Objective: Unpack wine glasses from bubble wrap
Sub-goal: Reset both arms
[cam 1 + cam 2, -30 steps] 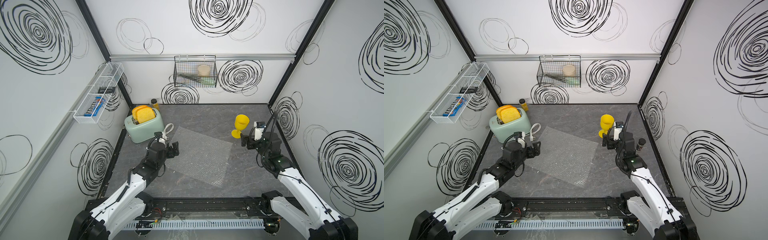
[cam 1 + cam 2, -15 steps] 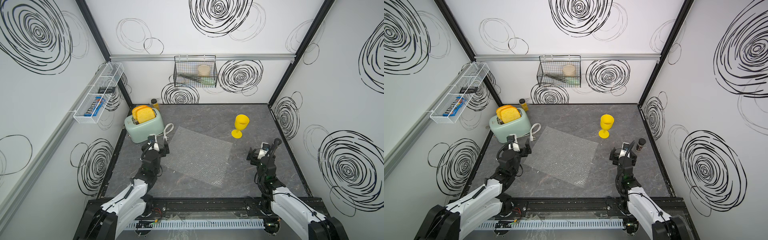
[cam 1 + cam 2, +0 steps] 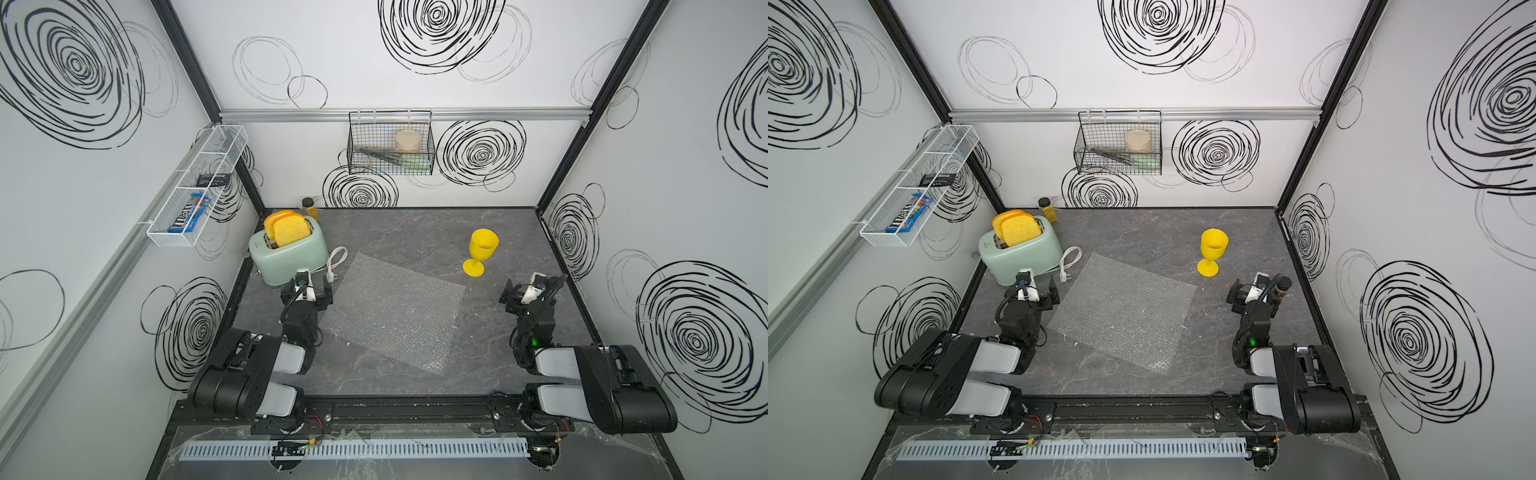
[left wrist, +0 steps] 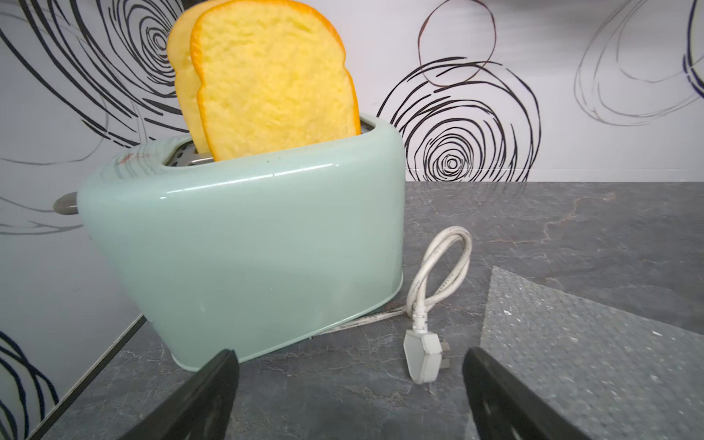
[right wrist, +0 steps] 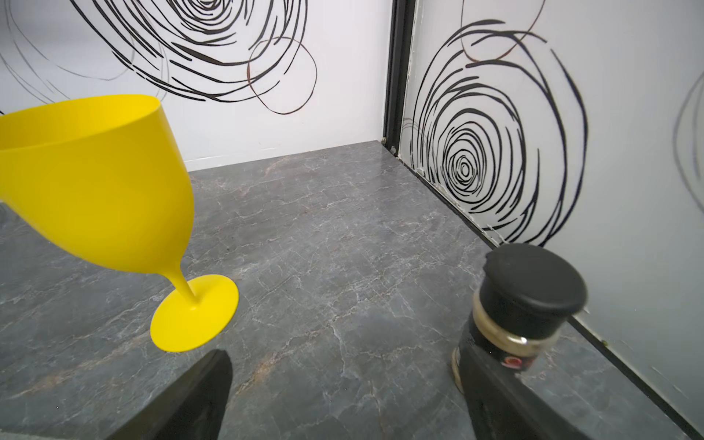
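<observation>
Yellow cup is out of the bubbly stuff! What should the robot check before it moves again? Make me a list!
1. Yellow cup stands upright, apart from the bubble wrap: ok.
2. Bubble wrap lies flat with nothing on it: ok.
3. Left hand open and empty: ok.
4. Right hand open and empty: ok.
5. Room around the right hand: not ok, a black-lidded jar stands right beside it.
6. Jar touching the right hand: cannot tell.
</observation>
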Controlling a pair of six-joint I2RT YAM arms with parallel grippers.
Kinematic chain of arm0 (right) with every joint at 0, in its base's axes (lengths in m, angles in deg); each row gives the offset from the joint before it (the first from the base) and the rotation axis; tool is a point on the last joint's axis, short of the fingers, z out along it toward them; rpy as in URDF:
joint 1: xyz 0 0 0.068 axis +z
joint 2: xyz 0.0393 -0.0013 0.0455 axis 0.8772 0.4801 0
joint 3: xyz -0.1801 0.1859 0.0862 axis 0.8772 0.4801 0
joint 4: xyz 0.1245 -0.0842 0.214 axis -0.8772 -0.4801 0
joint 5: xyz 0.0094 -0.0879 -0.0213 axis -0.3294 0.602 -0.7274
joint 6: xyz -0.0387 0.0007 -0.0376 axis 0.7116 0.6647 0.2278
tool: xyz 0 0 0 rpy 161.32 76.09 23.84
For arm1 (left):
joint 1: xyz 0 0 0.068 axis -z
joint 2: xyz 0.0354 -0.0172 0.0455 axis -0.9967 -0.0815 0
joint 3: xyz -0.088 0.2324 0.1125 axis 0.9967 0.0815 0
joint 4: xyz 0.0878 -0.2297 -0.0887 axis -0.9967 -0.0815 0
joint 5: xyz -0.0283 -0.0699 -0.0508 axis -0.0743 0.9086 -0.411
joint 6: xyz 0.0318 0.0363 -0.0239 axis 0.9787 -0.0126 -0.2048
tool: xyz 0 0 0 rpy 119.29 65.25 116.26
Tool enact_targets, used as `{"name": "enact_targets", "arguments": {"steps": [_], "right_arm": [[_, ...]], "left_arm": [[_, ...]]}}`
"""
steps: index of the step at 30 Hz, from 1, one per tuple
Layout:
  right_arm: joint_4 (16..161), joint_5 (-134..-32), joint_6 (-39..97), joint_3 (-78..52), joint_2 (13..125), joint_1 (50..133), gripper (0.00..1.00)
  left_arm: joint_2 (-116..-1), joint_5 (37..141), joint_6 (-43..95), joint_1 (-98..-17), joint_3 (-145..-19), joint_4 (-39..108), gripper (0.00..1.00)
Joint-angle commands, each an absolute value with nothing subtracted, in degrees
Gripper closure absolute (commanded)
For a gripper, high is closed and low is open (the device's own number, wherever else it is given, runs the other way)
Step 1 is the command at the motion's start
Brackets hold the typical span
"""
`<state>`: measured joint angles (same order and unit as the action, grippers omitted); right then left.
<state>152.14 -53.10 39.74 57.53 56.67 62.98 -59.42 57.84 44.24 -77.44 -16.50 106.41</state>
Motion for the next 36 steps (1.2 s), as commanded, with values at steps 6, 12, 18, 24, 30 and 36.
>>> {"name": "enact_targets", "arguments": {"steps": [6,12,18,24,30,36], "right_arm": [[149.3,-57.3,41.4,49.6,61.4,64.2,0.03],[156.3,-58.0,41.5,52.3,64.2,63.8,0.03],[151.0,-59.7,40.8,48.8,65.4,62.7,0.03],[151.3,-59.7,40.8,49.0,65.2,62.7,0.03],[150.8,-59.6,40.9,48.6,65.6,62.8,0.03],[151.1,-59.6,41.2,48.9,65.4,63.0,0.03]], "left_arm": [[-60.6,61.4,42.3,-79.8,-19.0,112.5,0.04],[-60.5,61.6,42.3,-79.8,-19.0,112.2,0.04],[-60.4,61.5,42.3,-79.8,-18.9,112.2,0.04],[-60.4,61.5,42.3,-79.8,-18.9,112.2,0.04],[-60.4,61.6,42.3,-79.8,-18.9,112.2,0.04],[-60.4,61.5,42.2,-79.8,-18.9,112.2,0.04]]}}
